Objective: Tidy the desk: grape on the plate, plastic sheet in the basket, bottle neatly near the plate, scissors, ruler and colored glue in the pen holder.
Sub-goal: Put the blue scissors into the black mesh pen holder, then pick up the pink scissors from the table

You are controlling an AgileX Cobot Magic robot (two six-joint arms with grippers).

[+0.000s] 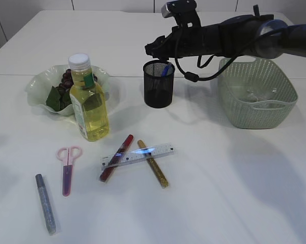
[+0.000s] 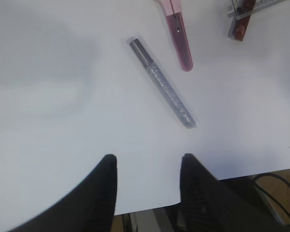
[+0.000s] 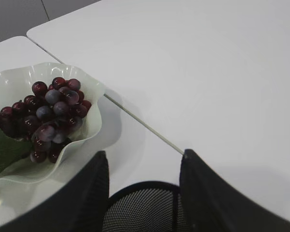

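My right gripper (image 1: 151, 50) hangs open and empty just above the black mesh pen holder (image 1: 158, 84), whose rim shows between the jaws (image 3: 145, 153) in the right wrist view (image 3: 142, 205). A blue glue pen (image 1: 166, 69) stands in the holder. Grapes (image 1: 67, 80) (image 3: 53, 113) lie on the green plate (image 1: 38, 84). The yellow bottle (image 1: 90, 101) stands in front of the plate. Pink scissors (image 1: 67, 168) (image 2: 179, 36), clear ruler (image 1: 138, 155), red glue (image 1: 117, 157), gold glue (image 1: 153, 163) and silver glue (image 1: 46, 203) (image 2: 164, 89) lie on the table. My left gripper (image 2: 149, 157) is open and empty near the table's front edge.
The green basket (image 1: 257, 114) stands at the right with the clear plastic sheet (image 1: 252, 94) inside. The ruler rests across the red and gold glue pens. A seam between tabletops runs behind the plate (image 3: 145, 125).
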